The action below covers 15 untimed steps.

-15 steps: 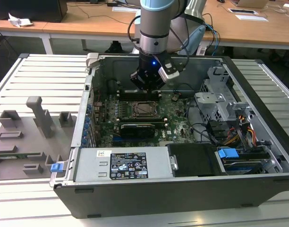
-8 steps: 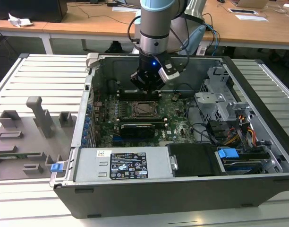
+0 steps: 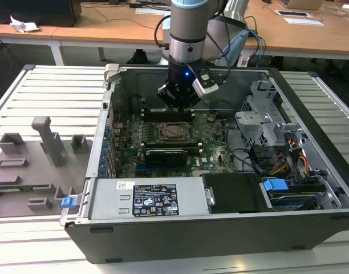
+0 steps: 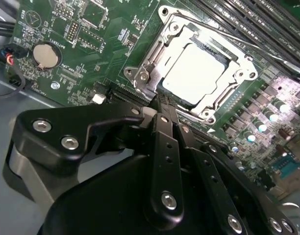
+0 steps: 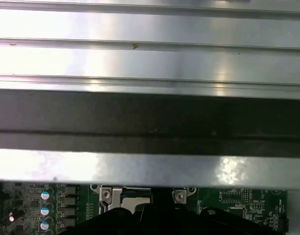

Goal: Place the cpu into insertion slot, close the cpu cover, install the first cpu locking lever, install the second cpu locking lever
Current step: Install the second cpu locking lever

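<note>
Chip seated and cover down; the hand hangs over the socket at the lever stage.

In the exterior view the hand (image 3: 178, 101) hovers inside the open computer case (image 3: 311, 114), just above the insertion slot (image 3: 174, 131) on the green board (image 3: 211, 142). In the second wrist view the cpu (image 4: 199, 71) lies flat in the slot with the cpu cover (image 4: 155, 63) shut around it; the fingers (image 4: 164, 127) look pressed together, gripping nothing, their tips at the socket's edge. A thin lever (image 4: 228, 36) runs along the far side. The first wrist view shows the case wall (image 5: 150, 117). Judging by this, a locking lever needs pushing down and hooking.
</note>
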{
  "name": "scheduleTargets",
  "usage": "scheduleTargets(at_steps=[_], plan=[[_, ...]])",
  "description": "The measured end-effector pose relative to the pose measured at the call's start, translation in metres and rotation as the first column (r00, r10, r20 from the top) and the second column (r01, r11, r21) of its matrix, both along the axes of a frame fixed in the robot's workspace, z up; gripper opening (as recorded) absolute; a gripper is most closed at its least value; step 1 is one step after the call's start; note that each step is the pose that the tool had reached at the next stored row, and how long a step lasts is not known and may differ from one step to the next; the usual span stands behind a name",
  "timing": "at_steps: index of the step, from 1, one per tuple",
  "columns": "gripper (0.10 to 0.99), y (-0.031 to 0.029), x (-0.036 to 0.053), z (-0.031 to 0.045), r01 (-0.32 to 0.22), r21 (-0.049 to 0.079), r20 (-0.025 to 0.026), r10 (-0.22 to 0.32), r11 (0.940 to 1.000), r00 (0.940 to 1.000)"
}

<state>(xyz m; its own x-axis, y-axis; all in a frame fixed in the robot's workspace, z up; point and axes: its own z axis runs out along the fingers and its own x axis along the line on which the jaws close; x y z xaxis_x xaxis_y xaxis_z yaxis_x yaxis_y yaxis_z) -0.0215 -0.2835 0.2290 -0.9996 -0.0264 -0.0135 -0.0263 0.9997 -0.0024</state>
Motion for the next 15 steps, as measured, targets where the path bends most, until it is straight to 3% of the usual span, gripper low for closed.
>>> scheduleTargets(at_steps=[4, 8, 15], plan=[[0.106, -0.0100, 0.0000, 0.0005, 0.000, 0.000, 0.0000, 0.000, 1.0000, 1.0000], [0.106, -0.0255, 0.0000, 0.0005, 0.000, 0.002, 0.0000, 0.000, 1.0000, 1.0000], [0.106, -0.0274, 0.0000, 0.0077, 0.000, 0.002, 0.0000, 0.000, 1.0000, 1.0000]])
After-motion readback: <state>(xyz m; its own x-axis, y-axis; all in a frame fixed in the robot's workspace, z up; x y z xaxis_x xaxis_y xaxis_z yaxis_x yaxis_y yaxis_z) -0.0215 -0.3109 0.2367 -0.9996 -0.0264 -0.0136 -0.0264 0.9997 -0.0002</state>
